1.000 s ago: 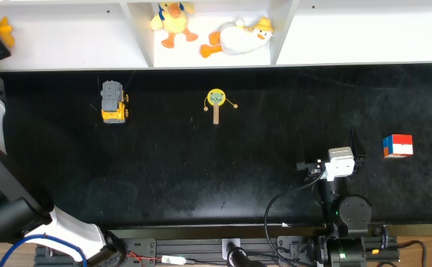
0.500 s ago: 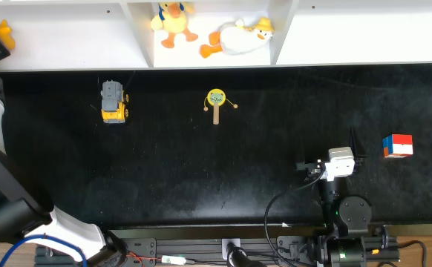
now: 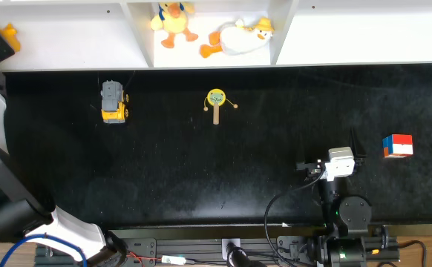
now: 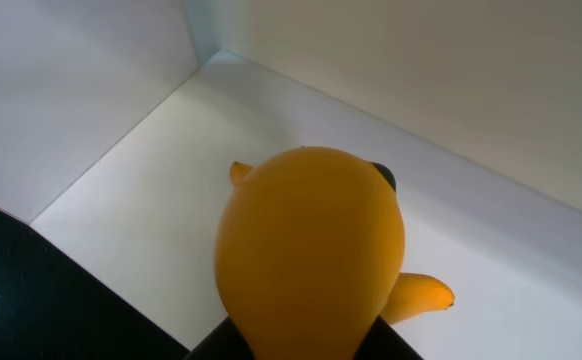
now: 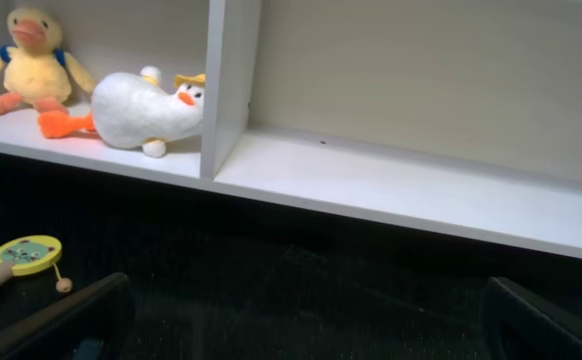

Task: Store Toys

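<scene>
Left gripper [image 4: 301,352] clasps orange duck [image 4: 311,240] (rounded end pointing into shelf [image 4: 141,230] corner).

rattle [image 3: 216,102]: on table [image 3: 201,170], mid-width, near its back edge; reference point.
truck [image 3: 113,101]: left of rattle, level with it, well apart.
cube [image 3: 397,145]: far right of rattle, nearer the front.
shelf [image 3: 349,37]: behind rattle, along table's back edge.
duck [image 3: 173,21], goose [image 3: 240,37]: middle bay, behind rattle; duck left, goose right.
round toy [image 4: 311,250]: left bay, far left of rattle, behind.
</scene>
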### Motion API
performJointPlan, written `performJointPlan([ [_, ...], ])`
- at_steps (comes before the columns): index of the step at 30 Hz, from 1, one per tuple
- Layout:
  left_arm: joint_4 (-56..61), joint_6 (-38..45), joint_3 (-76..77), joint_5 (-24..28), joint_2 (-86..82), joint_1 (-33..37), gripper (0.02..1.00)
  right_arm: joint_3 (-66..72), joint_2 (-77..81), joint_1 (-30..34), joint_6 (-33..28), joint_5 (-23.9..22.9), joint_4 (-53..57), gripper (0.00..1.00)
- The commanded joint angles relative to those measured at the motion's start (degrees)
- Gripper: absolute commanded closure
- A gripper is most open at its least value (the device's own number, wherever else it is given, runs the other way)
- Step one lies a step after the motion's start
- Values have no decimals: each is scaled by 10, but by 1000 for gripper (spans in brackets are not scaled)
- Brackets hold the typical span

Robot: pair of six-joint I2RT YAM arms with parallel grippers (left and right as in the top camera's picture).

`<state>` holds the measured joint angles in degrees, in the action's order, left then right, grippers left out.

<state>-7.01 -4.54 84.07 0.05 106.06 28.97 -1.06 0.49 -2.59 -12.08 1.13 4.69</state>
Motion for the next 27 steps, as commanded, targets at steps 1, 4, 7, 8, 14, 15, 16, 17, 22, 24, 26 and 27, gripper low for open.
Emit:
performJointPlan([
  [1,-4,2,26,-11,4,-1,985,8,-2,3,-2,4,-2,5],
  [4,-7,2,26,-13,5,-1,985,8,-2,3,-2,4,-2,7],
  [7,-13,13,26,-13,6,-1,985,8,-2,3,-2,4,-2,5],
  [8,-15,15,26,-13,7,-1,985,8,-2,3,-2,4,-2,5],
  [14,-18,15,26,-12,24,-2,980,8,-2,3,-2,4,-2,7],
  [15,-17,15,26,-13,24,-2,956,8,-2,3,-2,4,-2,7],
  [16,-16,15,26,-13,24,-2,910,8,-2,3,-2,4,-2,7],
  [17,-14,15,26,-13,24,-2,858,8,-2,3,-2,4,-2,7],
  [22,-12,15,26,-13,24,-2,610,8,-2,3,-2,4,-2,5],
  [24,-11,15,26,-13,24,-2,568,8,-2,3,-2,4,-2,5],
  [26,-11,15,26,-12,24,-2,560,8,-2,3,-2,4,-2,5],
  [27,-11,15,26,-12,24,-2,557,8,-2,3,-2,4,-2,5],
])
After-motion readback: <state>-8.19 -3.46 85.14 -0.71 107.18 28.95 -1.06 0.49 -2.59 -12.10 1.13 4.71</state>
